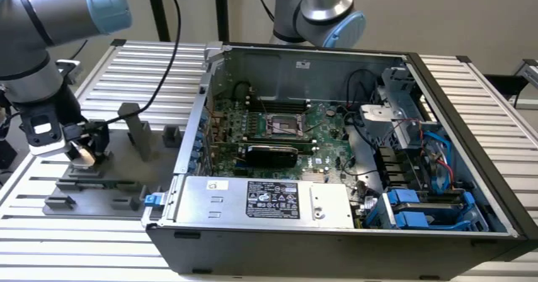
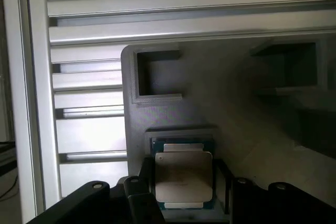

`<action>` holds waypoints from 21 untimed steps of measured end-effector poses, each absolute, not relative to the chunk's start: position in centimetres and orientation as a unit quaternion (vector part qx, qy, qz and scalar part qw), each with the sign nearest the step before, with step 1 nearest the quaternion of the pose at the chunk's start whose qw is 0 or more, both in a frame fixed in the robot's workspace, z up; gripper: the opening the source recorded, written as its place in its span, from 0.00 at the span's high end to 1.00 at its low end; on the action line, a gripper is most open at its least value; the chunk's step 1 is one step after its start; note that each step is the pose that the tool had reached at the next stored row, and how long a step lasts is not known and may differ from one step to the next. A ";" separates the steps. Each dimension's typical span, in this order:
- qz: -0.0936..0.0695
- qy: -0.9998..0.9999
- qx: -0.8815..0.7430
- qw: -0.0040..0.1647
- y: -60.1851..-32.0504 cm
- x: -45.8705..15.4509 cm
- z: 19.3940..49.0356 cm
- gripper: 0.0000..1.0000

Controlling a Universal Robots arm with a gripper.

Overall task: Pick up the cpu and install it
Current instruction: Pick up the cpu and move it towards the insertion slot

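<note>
Nearest the wrist camera sits the gripper (image 2: 184,188), its two dark fingers (image 2: 146,182) standing wide apart with the cpu (image 2: 182,179) between them. Each finger lies against an opposite edge of the chip, so the gripper is grasping the cpu across its width. The cpu is a flat square with a pale metal top plate and a thin green rim. It lies flat in a shallow square recess of the grey plastic fixture block (image 2: 173,90). Beyond it, the same block has two deeper empty pockets. The block rests on the ribbed aluminium table (image 2: 89,85).

In the exterior view the arm (image 1: 34,43) reaches down at the exterior view's left, and its gripper (image 1: 84,156) is low over the fixture block (image 1: 92,191), just beside some grey upright posts. The cpu itself can't be made out there.

An open computer case (image 1: 336,247) stands on the table (image 1: 75,247), toward the exterior view's right and well apart from the gripper. A silver power supply (image 1: 261,200) lies along the near side of the case. Behind it is the green motherboard (image 1: 324,121), with its dark, metal-framed socket (image 1: 286,124) near the middle. A second arm (image 1: 324,11) hangs over the far edge of the case.
</note>
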State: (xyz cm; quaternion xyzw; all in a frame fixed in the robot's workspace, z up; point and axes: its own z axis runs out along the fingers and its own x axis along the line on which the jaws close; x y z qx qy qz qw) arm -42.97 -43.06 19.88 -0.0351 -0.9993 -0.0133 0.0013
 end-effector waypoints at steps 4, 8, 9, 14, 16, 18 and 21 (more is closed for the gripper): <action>-0.013 -0.999 -0.035 0.001 -43.1 -43.0 21.7 0.45; -0.013 -0.999 -0.035 0.001 -43.1 -43.0 23.5 0.45; -0.013 -0.999 -0.035 0.001 -43.1 -43.0 24.0 0.45; -0.013 -0.999 -0.035 0.001 -43.1 -43.0 26.3 0.45; -0.013 -0.999 -0.035 0.001 -43.1 -42.9 27.2 0.45; -0.013 -0.999 -0.035 0.001 -43.1 -42.8 28.1 0.45; -0.013 -0.999 -0.034 0.001 -43.1 -42.6 29.4 0.45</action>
